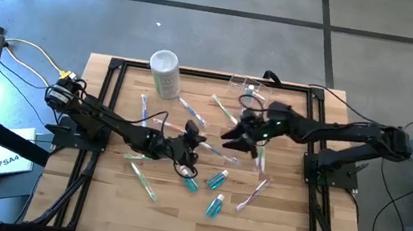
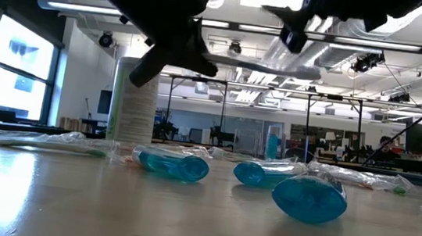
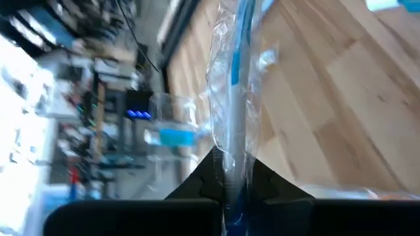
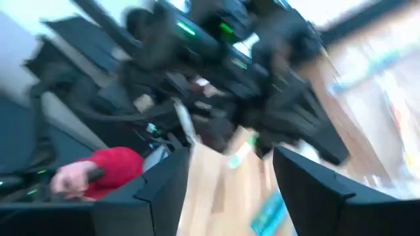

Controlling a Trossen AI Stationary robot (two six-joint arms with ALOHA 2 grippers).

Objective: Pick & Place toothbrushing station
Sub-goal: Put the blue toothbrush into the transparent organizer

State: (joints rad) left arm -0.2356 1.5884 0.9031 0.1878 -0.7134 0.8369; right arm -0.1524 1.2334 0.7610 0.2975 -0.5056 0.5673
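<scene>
The left gripper (image 1: 192, 140) pinches a wrapped toothbrush (image 3: 233, 98) above mid-table. The right gripper (image 1: 237, 138), fingers spread and empty, hovers just beside it. The clear station (image 1: 245, 84) sits beyond the right fingers near the far edge, toothbrushes close by it.

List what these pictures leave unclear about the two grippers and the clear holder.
- Clear holder: high view, too small and see-through to show its walls clearly.
- Left gripper: left wrist view, shut on a wrapped toothbrush; blur hides the brush head.
- Right gripper: right wrist view, open; motion blur hides what lies beyond.
</scene>
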